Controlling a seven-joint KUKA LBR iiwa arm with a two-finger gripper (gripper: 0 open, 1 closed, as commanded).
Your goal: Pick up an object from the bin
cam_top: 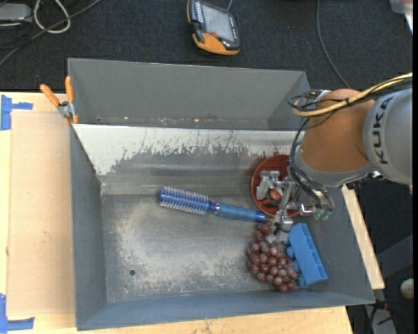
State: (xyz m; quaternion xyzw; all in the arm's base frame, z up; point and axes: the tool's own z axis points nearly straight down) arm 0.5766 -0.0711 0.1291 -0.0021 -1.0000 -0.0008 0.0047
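My gripper [283, 211] hangs low at the right side of the bin. It is over the spot where the handle end of a blue hairbrush [195, 204] meets a bunch of dark red grapes [268, 259]. The brush lies flat across the bin floor with its bristled head to the left. A red round bowl [266, 176] stands just behind the gripper, partly hidden by it. To the right of the grapes a blue studded block [308, 254] lies against them. I see nothing held.
The arm with its orange cover and cables comes in over the bin's right rim. The left half of the bin floor is bare metal, and the back wall slopes up behind the bowl.
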